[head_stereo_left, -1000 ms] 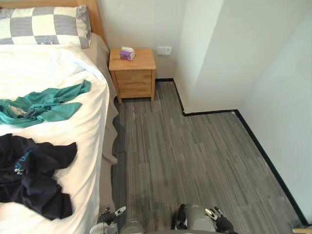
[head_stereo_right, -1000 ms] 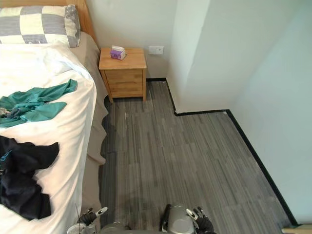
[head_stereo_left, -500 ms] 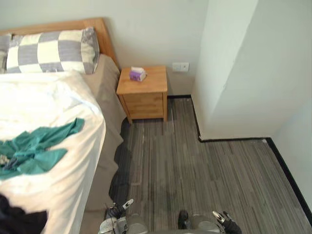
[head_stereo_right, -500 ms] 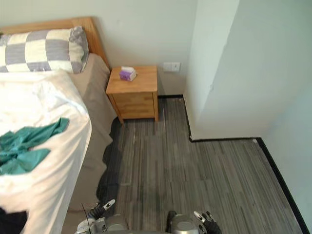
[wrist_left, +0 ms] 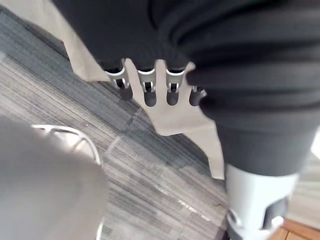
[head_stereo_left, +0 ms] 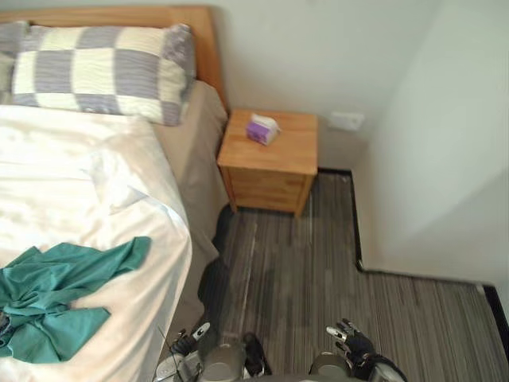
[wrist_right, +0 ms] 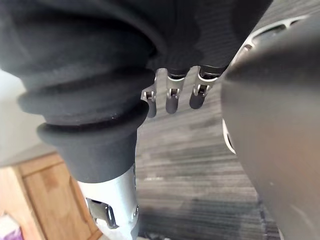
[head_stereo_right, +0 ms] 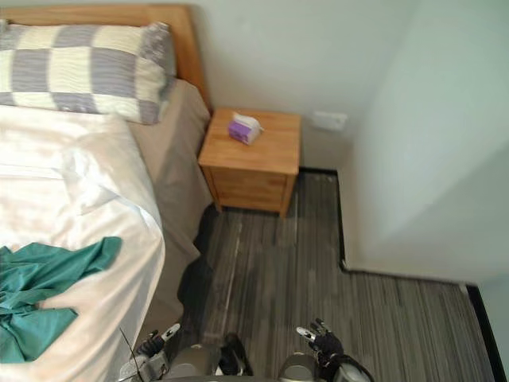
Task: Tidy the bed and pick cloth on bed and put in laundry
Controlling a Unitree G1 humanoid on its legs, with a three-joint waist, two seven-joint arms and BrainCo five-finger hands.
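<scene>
A bed (head_stereo_left: 119, 239) with a white cover fills the left of the head camera's downward view, against a wooden headboard (head_stereo_left: 199, 32). A crumpled teal cloth (head_stereo_left: 60, 294) lies on the white cover at the lower left, near the bed's side edge and well apart from the grey-and-cream checked pillow (head_stereo_left: 99, 68) at the head. A tan sheet (head_stereo_left: 195, 151) hangs down the bed's side to the grey striped floor (head_stereo_left: 318, 278). Just beside the bed's head stands a wooden nightstand (head_stereo_left: 270, 163) with a small purple tissue box (head_stereo_left: 261, 129) on top; a white wall socket (head_stereo_left: 347, 121) sits on the wall behind it. Both robot hands hang low at the bottom edge, above the floor and apart from the bed. The left hand (head_stereo_left: 189, 342) is nearest the bed's side; its wrist camera shows its fingers (wrist_left: 146, 87) loose, slightly apart and holding nothing, with the tan sheet's edge beyond them. The right hand (head_stereo_left: 350, 342) hangs further right, its fingers (wrist_right: 171, 100) likewise relaxed and empty over the floor.
</scene>
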